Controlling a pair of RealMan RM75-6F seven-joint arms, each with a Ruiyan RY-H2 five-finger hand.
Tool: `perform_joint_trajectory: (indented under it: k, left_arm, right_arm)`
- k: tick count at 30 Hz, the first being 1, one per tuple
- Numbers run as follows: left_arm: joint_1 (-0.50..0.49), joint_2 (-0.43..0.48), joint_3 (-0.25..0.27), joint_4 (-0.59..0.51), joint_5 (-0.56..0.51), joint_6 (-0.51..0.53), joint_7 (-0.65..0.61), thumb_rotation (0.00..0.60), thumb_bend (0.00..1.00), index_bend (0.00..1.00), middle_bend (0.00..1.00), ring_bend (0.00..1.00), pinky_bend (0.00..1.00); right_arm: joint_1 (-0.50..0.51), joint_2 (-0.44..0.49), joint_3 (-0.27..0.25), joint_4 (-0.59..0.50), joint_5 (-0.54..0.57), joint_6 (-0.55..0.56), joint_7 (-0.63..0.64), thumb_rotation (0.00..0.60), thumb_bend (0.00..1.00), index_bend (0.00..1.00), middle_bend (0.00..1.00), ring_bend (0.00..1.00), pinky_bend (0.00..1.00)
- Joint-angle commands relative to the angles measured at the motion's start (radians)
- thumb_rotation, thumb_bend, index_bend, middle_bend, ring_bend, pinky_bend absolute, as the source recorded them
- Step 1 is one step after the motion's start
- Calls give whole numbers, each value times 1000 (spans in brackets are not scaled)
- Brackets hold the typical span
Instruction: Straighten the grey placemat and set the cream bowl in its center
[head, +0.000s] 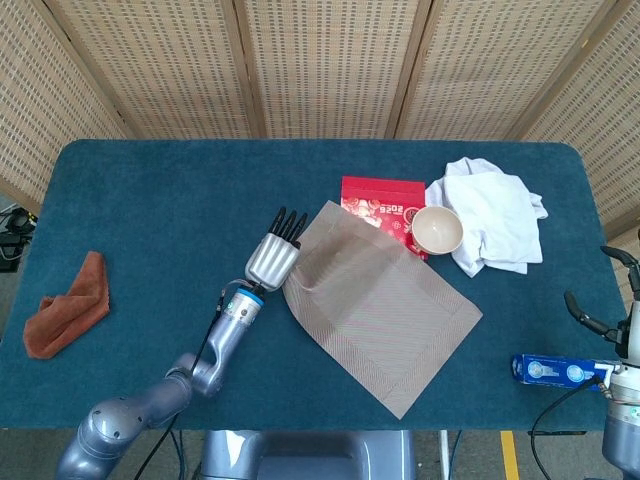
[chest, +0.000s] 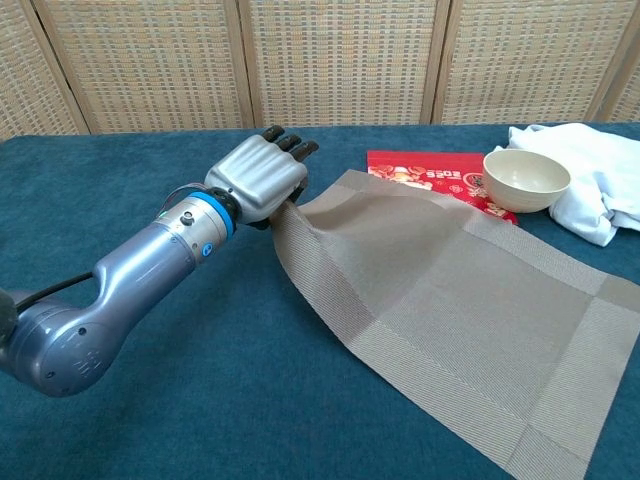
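Left hand (head: 272, 260) holds the near-left edge of the grey placemat (head: 378, 305); three of its fingers stretch out straight, clear of the mat, and the mat rises a little into a soft fold just beside the hand, as the chest view (chest: 255, 180) shows well. The grip itself is under the hand, so I cannot see exactly how the thumb meets the mat, but the lifted edge tells that the mat is held.

The placemat (chest: 450, 310) lies diagonally on the blue table (head: 170, 200), with one corner pointing to the front edge and another corner just left of the red packet (head: 383, 203). So the straightening is, in my judgement, only in progress: the mat is not yet parallel to the table edge.

The cream bowl (head: 437, 230) stands upright just beside the far-right edge of the mat, touching or almost touching the white cloth (head: 495, 215), and it is empty. It is not on the mat, so the second part of the task is not begun.

The right hand (head: 600, 320) shows only partly at the right border of the head view, near a blue packet (head: 558, 370); whether it is open or closed, I cannot tell.

An orange rag (head: 68, 305) lies well apart on the left.
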Motion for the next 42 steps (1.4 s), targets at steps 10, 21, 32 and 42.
perform_joint_trajectory:
  k: [10,21,32,42]
  left_arm:
    - [183,237,46,-436,-60,67,260,600,583,726,0,0,0]
    - [284,421,97,-862,-190,111,506,600,587,733,0,0,0]
    - [325,498,197,-1069,-204,145,595,600,589,737,0,0,0]
    - [369,554,285,-1159,-120,159,519,600,590,738,0,0,0]
  right_arm:
    - [2,-11,-25,-8,-34,13,-29,600,384,278,36,0,0]
    - [-2,-20,-49,-24,-72,38,-60,600,384,279,36,0,0]
    - [-6,-18,-59,-36,-94,58,-66,600,384,279,36,0,0]
    - [-7,-19,-67,-41,-107,71,-72,600,384,279,36,0,0]
